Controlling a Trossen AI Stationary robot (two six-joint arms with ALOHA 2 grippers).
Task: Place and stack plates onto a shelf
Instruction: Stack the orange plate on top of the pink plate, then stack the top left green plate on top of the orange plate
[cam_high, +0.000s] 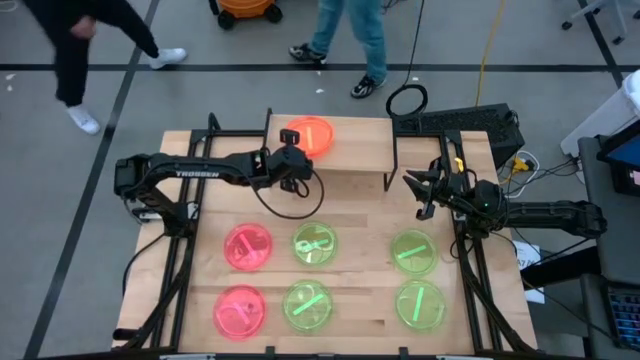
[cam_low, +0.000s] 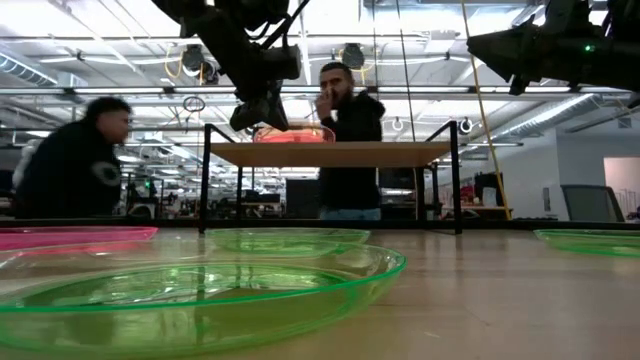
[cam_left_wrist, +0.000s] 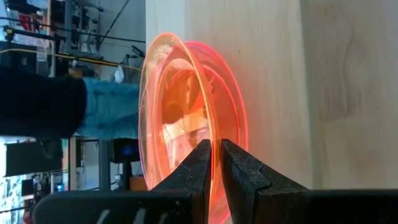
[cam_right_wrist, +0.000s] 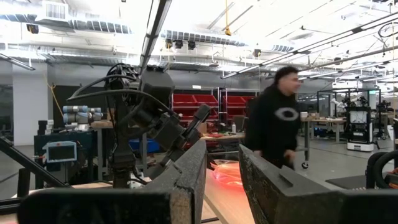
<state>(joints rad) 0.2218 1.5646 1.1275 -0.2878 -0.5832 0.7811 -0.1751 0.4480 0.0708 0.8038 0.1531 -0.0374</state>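
An orange plate lies on the left part of the shelf, a small light-wood board on black legs at the table's far side. My left gripper is at the plate's near rim and shut on it. The low view shows this gripper just above the shelf board, with the orange plate beside it. Two pink plates and several green plates rest flat on the table. My right gripper hovers open off the shelf's right end, touching nothing. My left gripper pinches the orange plate's rim between its two fingers, one finger above the rim and one below. It comes slanting down from the table's near-left side. The plate stays about level, at the shelf board; whether its underside rests there I cannot tell.
The shelf's right half is bare. Black shelf legs stand between the two arms. A black box and cables sit at the table's far right corner. People stand and walk beyond the far edge.
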